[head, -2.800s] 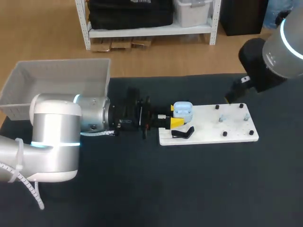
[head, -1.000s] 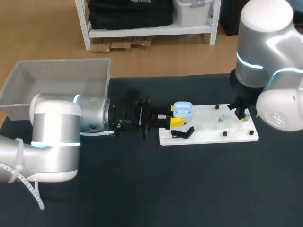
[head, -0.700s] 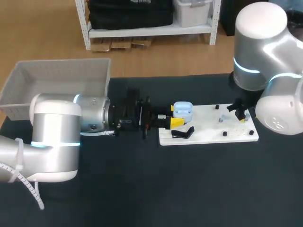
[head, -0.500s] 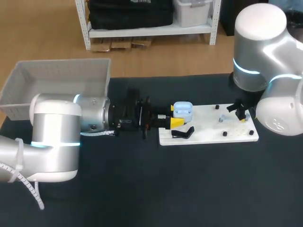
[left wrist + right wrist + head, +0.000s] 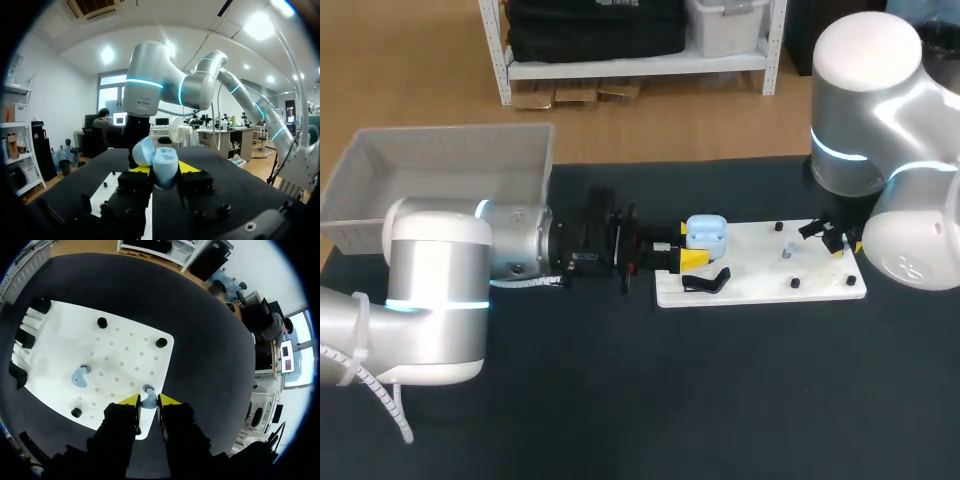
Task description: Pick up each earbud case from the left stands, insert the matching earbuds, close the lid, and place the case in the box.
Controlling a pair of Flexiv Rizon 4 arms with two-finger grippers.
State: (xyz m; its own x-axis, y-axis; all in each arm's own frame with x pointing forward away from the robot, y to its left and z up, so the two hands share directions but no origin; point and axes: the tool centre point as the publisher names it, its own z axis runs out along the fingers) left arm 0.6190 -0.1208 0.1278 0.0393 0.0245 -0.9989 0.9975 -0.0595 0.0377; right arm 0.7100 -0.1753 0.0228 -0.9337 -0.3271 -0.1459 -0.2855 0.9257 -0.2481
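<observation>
A light blue earbud case with its lid open is held just over the left end of the white board; my left gripper is shut on it. In the left wrist view the case sits between the fingers, lid tilted back. My right gripper hangs over the board's right end. In the right wrist view its yellow tips press a light blue earbud from both sides as it sits on the board. A second earbud lies further along the board.
A black stand rests at the board's front left, under the held case. Small black pegs dot the board. A grey bin stands at the table's back left.
My right gripper's fingers have drawn together around the earbud at the board's right end, and the right arm has come down and across to it. The left arm and the case have kept still.
</observation>
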